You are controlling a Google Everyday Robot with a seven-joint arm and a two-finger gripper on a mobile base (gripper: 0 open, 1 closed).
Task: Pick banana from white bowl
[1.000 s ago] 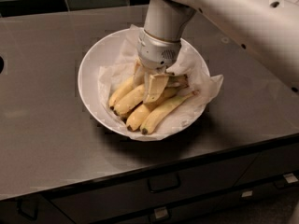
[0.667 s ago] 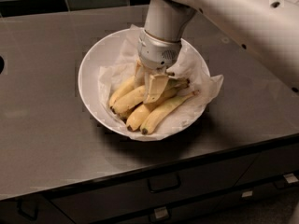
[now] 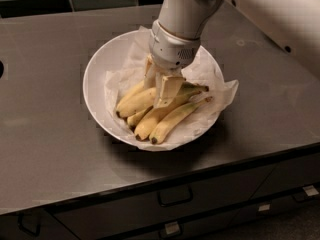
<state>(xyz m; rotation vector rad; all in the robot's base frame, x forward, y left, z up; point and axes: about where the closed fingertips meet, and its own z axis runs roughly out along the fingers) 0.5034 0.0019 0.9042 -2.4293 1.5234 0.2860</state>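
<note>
While the gripper (image 3: 159, 86) stood lowered into the white bowl (image 3: 97, 79) on the tabletop (image 3: 45, 134), its fingers (image 3: 169, 90) were clamped on the banana (image 3: 192, 89), which passed between them; slimmer bananas (image 3: 172, 121) lay just beside the fingers.

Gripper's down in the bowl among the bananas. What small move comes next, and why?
Probably a short, slow lift straight up. The gripper sits low in the white bowl, right on the banana. The other bananas lie close against it on the crumpled paper, so a vertical rise should disturb them least.
</note>
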